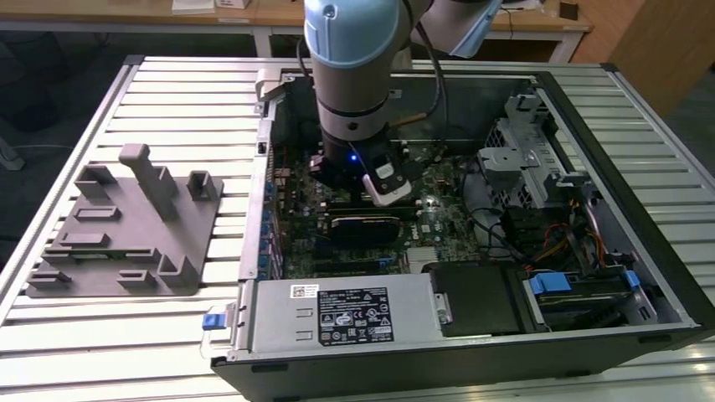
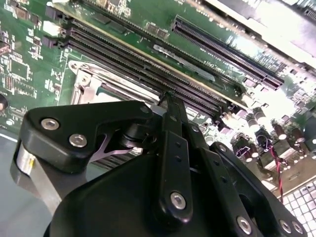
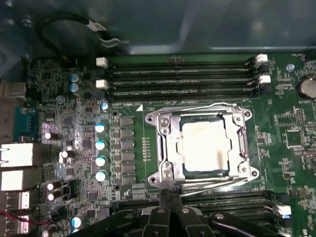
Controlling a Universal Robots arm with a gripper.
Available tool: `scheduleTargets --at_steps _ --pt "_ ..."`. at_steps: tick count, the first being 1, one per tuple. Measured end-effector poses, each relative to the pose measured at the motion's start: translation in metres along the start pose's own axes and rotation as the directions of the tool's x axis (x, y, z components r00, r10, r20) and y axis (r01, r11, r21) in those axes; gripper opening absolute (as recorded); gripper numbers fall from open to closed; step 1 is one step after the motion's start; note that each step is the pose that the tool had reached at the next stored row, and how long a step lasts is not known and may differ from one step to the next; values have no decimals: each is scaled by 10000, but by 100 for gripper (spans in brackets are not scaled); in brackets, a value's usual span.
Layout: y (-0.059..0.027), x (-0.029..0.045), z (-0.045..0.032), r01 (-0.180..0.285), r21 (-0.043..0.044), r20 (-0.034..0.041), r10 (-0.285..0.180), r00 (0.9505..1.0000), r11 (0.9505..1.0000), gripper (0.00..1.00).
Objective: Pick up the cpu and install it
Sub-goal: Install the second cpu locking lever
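The cpu [image 3: 205, 148], a pale silver-grey square, lies flat inside the metal socket frame [image 3: 163, 143] on the green motherboard [image 3: 128, 173]. In both wrist views my gripper [image 3: 168, 192] is shut, its two black fingers [image 2: 173, 128] pressed together with nothing between them. The fingertips hang just beside the socket frame's edge, clear of the chip. In the exterior view the arm [image 1: 352, 109] reaches down into the open computer case [image 1: 470, 352], over the middle of the board.
A grey plastic tray [image 1: 123, 234] with upright posts lies on the slatted table at the exterior view's left. Black memory slots [image 3: 182, 81] run along two opposite sides of the socket. Inside the case are a power supply [image 1: 347, 314], a drive cage [image 1: 525, 159] and cables [image 1: 558, 243].
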State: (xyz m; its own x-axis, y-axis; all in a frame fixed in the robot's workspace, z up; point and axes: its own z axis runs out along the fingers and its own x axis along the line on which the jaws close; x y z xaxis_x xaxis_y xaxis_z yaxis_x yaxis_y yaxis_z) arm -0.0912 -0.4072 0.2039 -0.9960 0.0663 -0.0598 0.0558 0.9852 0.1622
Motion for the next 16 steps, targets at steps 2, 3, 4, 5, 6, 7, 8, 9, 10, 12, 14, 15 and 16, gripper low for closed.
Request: scheduleTargets --at_steps 2,3,4,5,6,7,8,9,10,12,14,15,16 --pt "-15 13 5 -10 -130 -9 10 10000 9999 11" --pt "-24 20 7 -14 -196 -13 14 10000 9998 11" --pt "-32 25 8 -18 -275 -17 17 10000 9996 11" --pt "-43 29 9 -25 -369 -22 24 10000 9993 11" --pt "-54 33 10 -34 -479 -29 33 10000 9988 11" --pt "-66 34 12 -42 -590 -34 40 10000 9983 11" --pt "-80 35 13 -49 -688 -42 46 10000 9976 11" --pt "-95 35 15 -54 -756 -45 50 10000 9971 11" --pt "-112 35 16 -58 -813 -49 54 10000 9967 11" --pt "-145 36 19 -66 -919 -55 61 10000 9957 11" --pt "-166 41 23 -76 -1057 -65 70 10000 9944 11" --pt "-173 43 26 -83 -1144 -69 75 9999 9934 11" --pt "-179 46 30 -90 -1234 -74 81 9999 9923 11"
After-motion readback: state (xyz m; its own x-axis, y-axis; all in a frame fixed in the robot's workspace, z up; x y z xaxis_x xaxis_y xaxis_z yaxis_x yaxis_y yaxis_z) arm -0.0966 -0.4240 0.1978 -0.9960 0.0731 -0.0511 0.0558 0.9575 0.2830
